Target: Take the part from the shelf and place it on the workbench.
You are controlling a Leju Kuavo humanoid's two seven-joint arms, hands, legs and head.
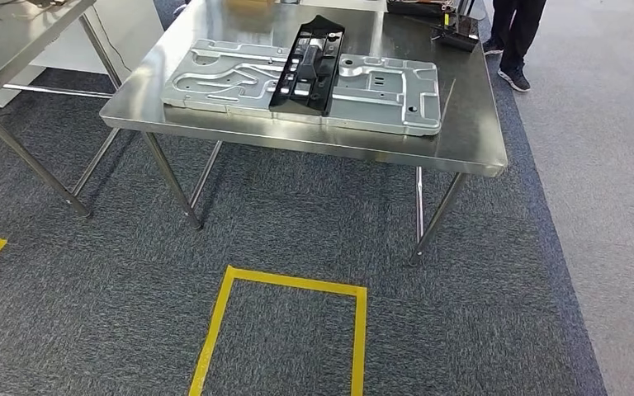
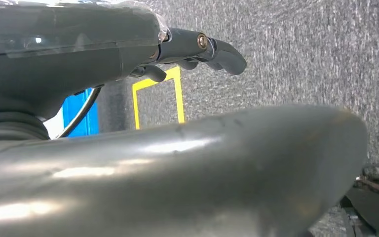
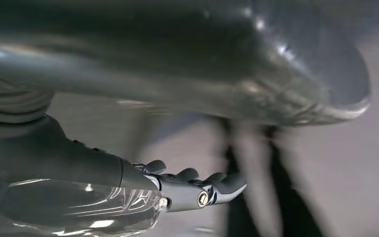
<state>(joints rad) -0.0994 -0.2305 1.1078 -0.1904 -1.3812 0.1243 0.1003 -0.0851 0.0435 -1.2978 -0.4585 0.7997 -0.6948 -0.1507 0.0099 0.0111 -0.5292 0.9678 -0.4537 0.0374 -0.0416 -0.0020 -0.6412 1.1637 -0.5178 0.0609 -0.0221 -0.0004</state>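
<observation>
Black plastic part (image 1: 308,65) already lies across the stamped metal panel (image 1: 380,91) on the steel workbench (image 1: 470,140), long axis running away from the robot, well ahead of both the left hand (image 2: 197,47) and right hand (image 3: 197,190), the left hanging loose, the right moving fast, each holding nothing.
</observation>
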